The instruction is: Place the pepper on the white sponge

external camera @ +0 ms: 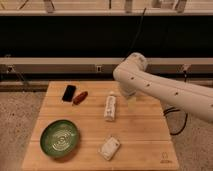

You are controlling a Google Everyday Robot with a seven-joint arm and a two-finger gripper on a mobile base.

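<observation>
The dark-red pepper (80, 97) lies on the wooden table (145, 135) at the back left, just right of a black phone (69, 93). The white sponge (109, 148) sits near the front edge, a little right of a green plate. My white arm reaches in from the right, with its elbow above the table's back edge. My gripper (128, 96) hangs below that elbow, over the back of the table and right of the white packet. It is well away from the pepper and the sponge and holds nothing.
A long white packet (110, 107) lies between the pepper and my gripper. The green plate (59, 138) is at the front left. Black cables (175, 120) hang off the table's right side. A dark shelf and rail run behind the table.
</observation>
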